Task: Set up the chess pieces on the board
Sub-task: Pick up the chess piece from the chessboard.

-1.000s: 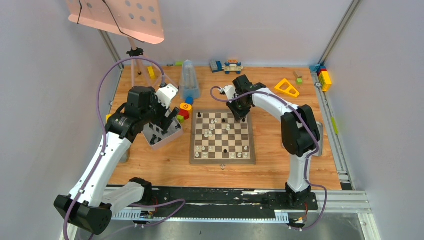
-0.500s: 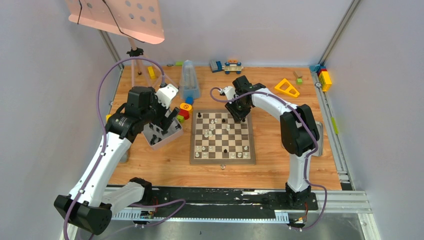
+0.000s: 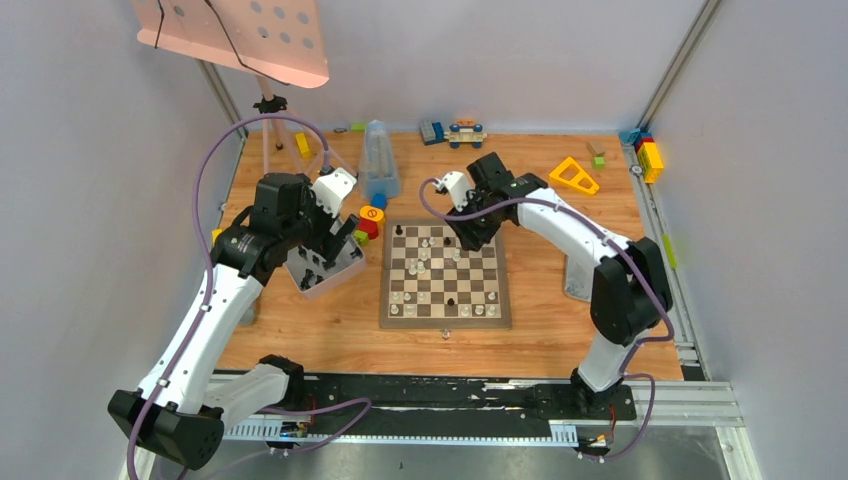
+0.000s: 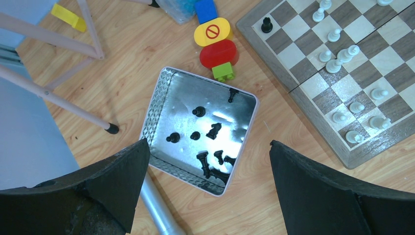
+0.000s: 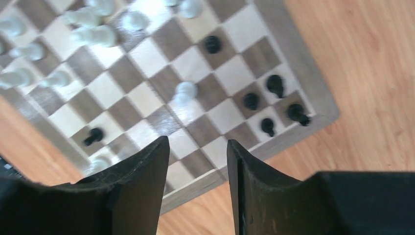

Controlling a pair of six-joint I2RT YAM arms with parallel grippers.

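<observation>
The board (image 3: 445,322) lies at the table's centre with several white and a few black chess pieces (image 3: 422,262) on it. My left gripper (image 3: 338,238) hangs open and empty over the grey metal tray (image 3: 345,272). In the left wrist view (image 4: 208,144) the jaws stand wide apart above the tray (image 4: 156,105), which holds several black pieces (image 4: 205,128). My right gripper (image 3: 470,232) is open and empty above the board's far right part. In the right wrist view (image 5: 197,142) it sits over the board's edge (image 5: 303,63), near black pieces (image 5: 274,85) and a white piece (image 5: 185,92).
A red and yellow block stack (image 3: 370,220) sits between tray and board. A clear container (image 3: 378,160), a toy car (image 3: 465,130), a yellow triangle (image 3: 573,175) and coloured blocks (image 3: 648,155) lie at the back. A stand's legs (image 4: 54,93) and a metal tube (image 4: 156,205) are by the tray.
My right arm's elbow has swung out to the right and nearer, and its gripper has shifted slightly over the board's far edge. The left arm has not moved.
</observation>
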